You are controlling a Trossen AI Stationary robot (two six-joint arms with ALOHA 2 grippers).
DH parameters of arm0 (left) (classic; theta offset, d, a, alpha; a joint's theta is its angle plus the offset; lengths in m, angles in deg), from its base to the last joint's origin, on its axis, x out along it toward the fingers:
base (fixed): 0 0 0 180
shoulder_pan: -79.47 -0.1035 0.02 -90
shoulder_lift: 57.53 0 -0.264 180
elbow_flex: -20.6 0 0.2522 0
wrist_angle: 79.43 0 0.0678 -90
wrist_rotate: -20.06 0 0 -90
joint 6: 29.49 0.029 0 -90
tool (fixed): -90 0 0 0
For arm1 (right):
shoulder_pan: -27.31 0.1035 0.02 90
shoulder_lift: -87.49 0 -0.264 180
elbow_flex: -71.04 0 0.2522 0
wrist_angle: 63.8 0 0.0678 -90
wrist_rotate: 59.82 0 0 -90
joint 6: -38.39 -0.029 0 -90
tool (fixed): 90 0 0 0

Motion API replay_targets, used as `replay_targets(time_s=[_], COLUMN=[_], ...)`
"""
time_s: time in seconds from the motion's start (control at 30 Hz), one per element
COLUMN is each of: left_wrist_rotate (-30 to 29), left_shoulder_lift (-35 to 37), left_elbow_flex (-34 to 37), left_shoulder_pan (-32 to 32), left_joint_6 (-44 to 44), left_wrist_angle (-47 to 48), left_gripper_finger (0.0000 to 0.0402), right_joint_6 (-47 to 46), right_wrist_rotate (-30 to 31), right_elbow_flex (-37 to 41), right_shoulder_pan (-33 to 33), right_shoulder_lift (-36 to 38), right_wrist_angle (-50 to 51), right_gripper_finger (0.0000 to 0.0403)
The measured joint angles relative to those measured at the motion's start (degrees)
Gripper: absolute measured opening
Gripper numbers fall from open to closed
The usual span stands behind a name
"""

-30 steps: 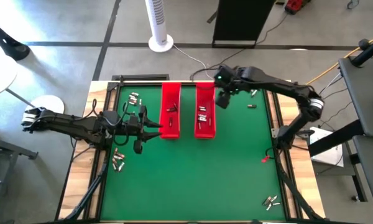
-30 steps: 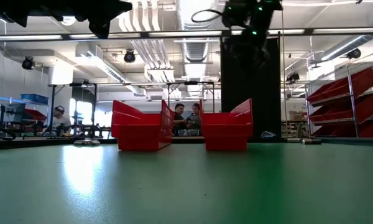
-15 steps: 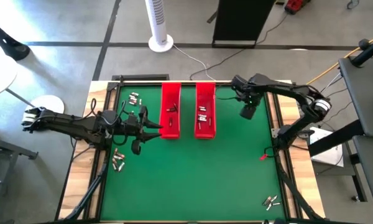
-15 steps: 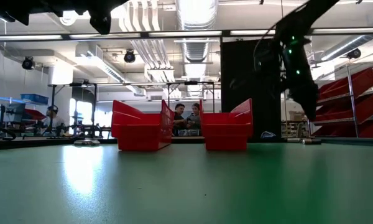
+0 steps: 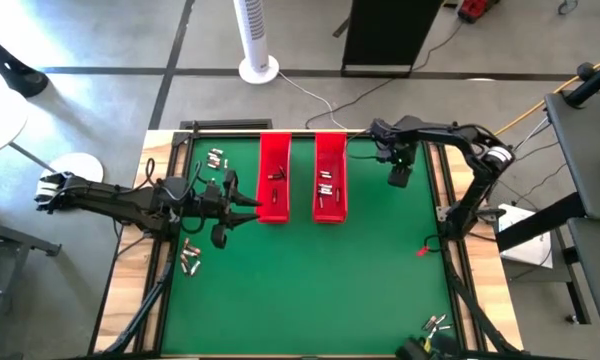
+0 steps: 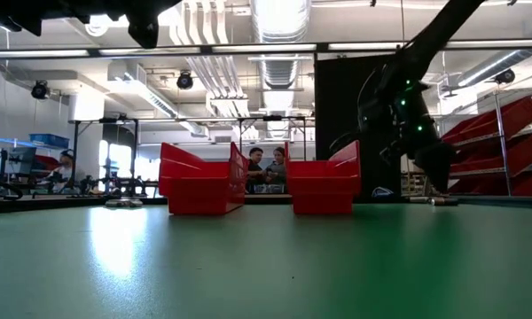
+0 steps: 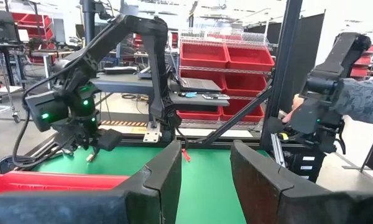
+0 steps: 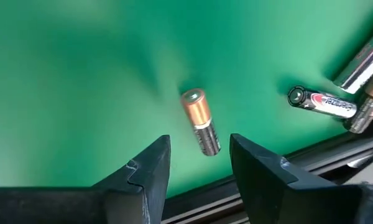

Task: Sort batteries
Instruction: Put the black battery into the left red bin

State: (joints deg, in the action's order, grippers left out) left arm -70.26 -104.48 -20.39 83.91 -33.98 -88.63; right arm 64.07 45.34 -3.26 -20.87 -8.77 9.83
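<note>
The green worktop (image 5: 310,280) fills the middle of the high view. Two long red trays (image 5: 273,178) stand side by side in its upper centre, each with a few batteries inside. The left arm reaches in from the left of the frame, and the left pincer (image 5: 248,206) hangs beside the left tray; in the left wrist view its fingers (image 7: 168,171) stand apart with nothing between them. The right arm bends in from the upper right, and the right pincer (image 5: 400,177) is to the right of the trays.

The batteries are small cylinders. In the high view they are only pale specks: one group (image 5: 217,158) at the upper left, one (image 5: 189,258) at the lower left, one (image 5: 436,323) at the lower right. Only the right wrist view shows their look: one battery (image 8: 201,121) with a coppery end and dark body lies on the green surface, just ahead of the half-open, empty fingers (image 8: 150,163); a dark one (image 8: 322,102) lies further right beside others at the edge.

The low view shows people (image 6: 266,167) in the room behind the trays.
</note>
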Motion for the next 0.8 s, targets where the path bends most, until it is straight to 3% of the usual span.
replay_targets(time_s=[0.37,0.6,0.8], left_wrist_rotate=[0.15,10.26,11.05], left_shoulder_lift=[0.00,-1.45,-5.66], left_elbow_flex=[0.02,0.04,0.04], left_shoulder_pan=[0.07,0.29,0.49], left_joint_6=[-0.25,-0.83,-1.44], left_wrist_angle=[0.94,0.92,-0.08], left_gripper_finger=[0.0119,0.0119,0.0119], right_joint_6=[2.27,2.41,0.80], right_wrist_rotate=[-1.34,-2.08,-5.48], right_elbow_flex=[0.91,0.57,0.60], right_shoulder_pan=[-3.76,-3.85,-3.83], right_shoulder_lift=[-4.77,-5.69,-5.54], right_wrist_angle=[-2.34,-2.72,-2.82], right_gripper_finger=[0.0118,0.0078,0.0044])
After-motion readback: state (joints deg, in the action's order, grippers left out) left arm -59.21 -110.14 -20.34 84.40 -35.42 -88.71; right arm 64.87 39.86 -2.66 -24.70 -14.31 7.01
